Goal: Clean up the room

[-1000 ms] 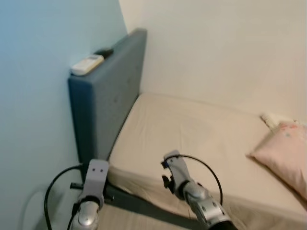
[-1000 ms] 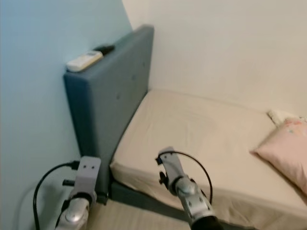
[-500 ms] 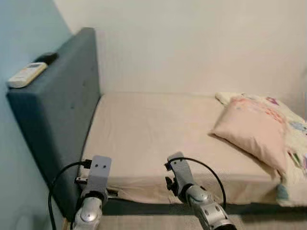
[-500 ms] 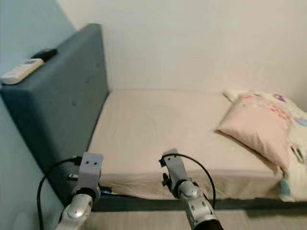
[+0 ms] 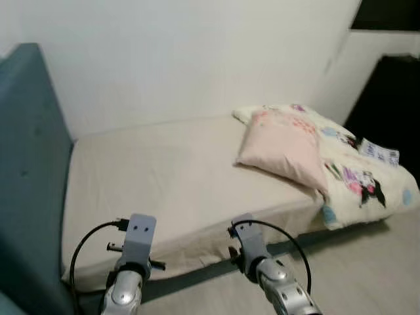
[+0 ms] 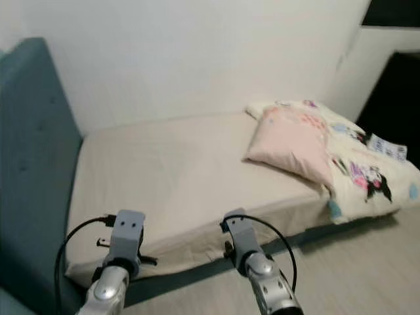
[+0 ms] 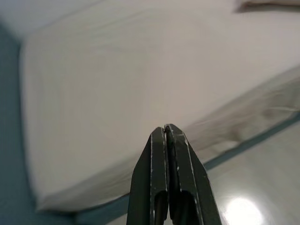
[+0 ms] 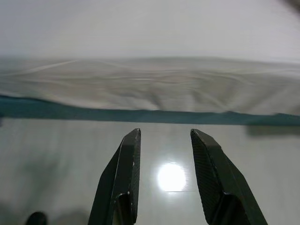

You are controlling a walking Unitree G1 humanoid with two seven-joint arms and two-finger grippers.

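Left eye view: we record a single bed point(image 5: 164, 177) across the middle of the frame, its beige fitted sheet smooth with slight creasing along the near edge. A pink pillow point(image 5: 282, 147) lies at the right of centre, tilted, overlapping a cream quilt point(image 5: 357, 174) printed with cartoon figures that drapes over the bed's right end toward the floor. A teal padded headboard point(image 5: 29, 170), buttoned and upright, fills the left edge.

We judge the pillow light, soft and compressible; a pinch at a corner seam or along one edge should hold it, while a grip mid-panel would likely slip off the cloth. The quilt looks bulkier and limp; it would sag and drag if lifted from one point, so a hem or corner is the better hold.

Left claw point(image 7: 165, 133) is pressed together, empty, pointing at the mattress edge in the left wrist view. Right claw point(image 8: 161, 138) stands apart, empty, over the glossy pale floor point(image 8: 56, 159), which reflects a lamp, facing the teal bed base point(image 8: 140, 116). Both sit low in the frame, well apart from the pillow.
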